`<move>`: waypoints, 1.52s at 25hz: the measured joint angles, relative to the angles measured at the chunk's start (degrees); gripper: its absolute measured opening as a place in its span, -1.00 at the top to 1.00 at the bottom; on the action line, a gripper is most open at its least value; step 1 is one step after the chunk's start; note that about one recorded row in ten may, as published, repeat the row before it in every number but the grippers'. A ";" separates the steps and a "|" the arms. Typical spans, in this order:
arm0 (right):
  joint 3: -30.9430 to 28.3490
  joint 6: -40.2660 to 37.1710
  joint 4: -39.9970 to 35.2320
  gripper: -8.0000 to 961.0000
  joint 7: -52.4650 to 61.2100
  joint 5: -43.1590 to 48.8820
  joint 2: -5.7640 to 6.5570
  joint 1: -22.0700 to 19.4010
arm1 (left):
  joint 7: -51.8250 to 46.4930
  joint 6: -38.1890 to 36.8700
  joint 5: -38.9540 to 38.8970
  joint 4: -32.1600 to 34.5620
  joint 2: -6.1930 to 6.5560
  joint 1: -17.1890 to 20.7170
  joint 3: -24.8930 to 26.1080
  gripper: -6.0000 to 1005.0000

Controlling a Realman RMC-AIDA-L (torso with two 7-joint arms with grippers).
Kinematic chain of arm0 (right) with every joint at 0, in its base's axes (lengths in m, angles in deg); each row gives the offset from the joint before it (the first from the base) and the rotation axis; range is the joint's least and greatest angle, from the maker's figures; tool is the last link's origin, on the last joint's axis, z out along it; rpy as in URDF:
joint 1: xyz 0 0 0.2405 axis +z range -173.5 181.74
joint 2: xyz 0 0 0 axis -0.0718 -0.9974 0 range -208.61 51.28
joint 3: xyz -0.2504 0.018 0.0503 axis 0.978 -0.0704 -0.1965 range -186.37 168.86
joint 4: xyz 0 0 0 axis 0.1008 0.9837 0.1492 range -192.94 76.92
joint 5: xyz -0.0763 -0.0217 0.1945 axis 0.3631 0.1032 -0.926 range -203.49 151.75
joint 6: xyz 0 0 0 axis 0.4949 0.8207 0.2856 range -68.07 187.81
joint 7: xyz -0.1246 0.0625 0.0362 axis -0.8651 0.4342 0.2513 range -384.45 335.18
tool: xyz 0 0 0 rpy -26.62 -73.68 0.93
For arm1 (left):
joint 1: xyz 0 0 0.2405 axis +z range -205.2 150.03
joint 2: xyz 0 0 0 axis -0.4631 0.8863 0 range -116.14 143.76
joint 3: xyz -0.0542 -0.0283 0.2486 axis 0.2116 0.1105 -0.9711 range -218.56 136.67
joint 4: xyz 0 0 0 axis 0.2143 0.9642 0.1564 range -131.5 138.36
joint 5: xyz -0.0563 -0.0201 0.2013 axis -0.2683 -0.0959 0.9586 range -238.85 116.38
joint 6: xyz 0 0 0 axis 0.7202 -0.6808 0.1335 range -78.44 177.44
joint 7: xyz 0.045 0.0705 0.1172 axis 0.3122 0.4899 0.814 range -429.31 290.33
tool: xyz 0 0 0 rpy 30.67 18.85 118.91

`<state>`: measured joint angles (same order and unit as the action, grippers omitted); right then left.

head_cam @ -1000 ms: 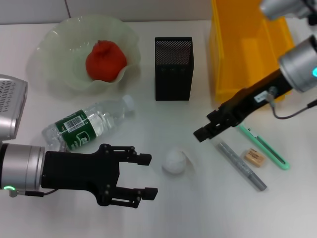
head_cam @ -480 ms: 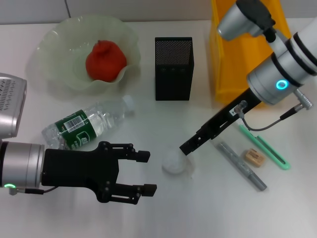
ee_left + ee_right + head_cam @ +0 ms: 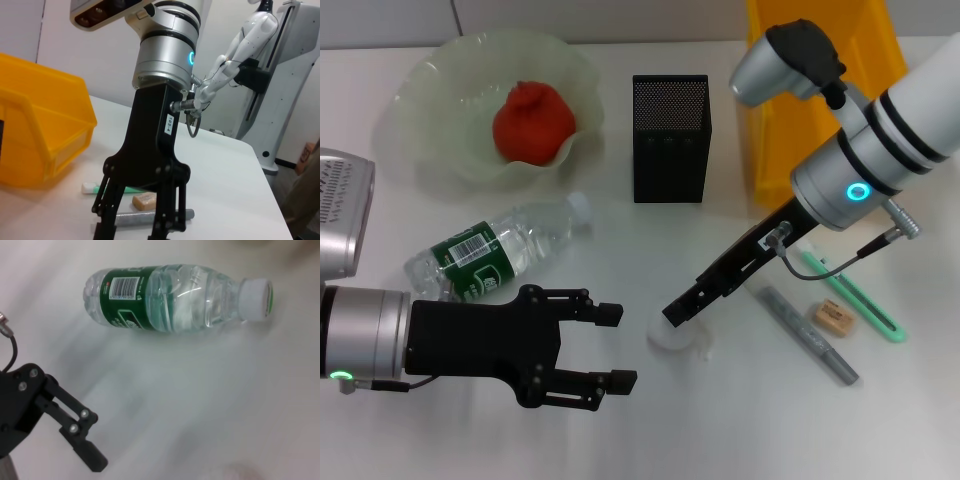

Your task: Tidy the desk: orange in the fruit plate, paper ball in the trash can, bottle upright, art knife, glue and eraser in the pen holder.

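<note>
Your right gripper had descended onto the paper ball on the white desk; its fingers were open. Your left gripper lay spread open nearby, a white wall and stand behind.

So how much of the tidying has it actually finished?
Only one step looks done: the orange sits in the fruit plate. In hand: the right gripper is at the paper ball, not visibly gripping it. The left gripper waits open nearby. Left: the bottle lies flat, and the knife, glue and eraser are outside the pen holder.
</note>
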<state>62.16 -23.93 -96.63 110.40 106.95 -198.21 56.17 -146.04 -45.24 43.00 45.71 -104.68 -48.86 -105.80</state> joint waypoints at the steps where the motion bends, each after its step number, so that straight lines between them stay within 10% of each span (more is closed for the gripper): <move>1: 0.53 0.56 0.05 -0.72 0.00 -0.09 -0.03 0.01 | 0.00 0.00 0.00 0.00 0.00 0.00 0.00 -0.53; 23: 2.82 2.69 1.40 -0.40 -0.20 -0.20 -0.07 0.13 | 0.00 0.84 0.01 -0.62 0.02 -0.46 0.00 -0.53; 31: 2.83 2.71 0.60 0.14 -0.74 -0.21 -0.07 -0.71 | 0.00 1.05 0.01 -0.62 0.02 -0.47 0.00 -0.53; 38: 1.92 -0.80 -14.10 0.35 -1.31 -5.05 0.30 -10.40 | 0.00 1.16 -0.13 -0.61 0.02 -0.44 0.00 -0.53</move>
<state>64.08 -24.73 -110.72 109.09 101.90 -197.91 45.77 -146.04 -44.08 42.87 45.09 -104.66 -49.30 -105.80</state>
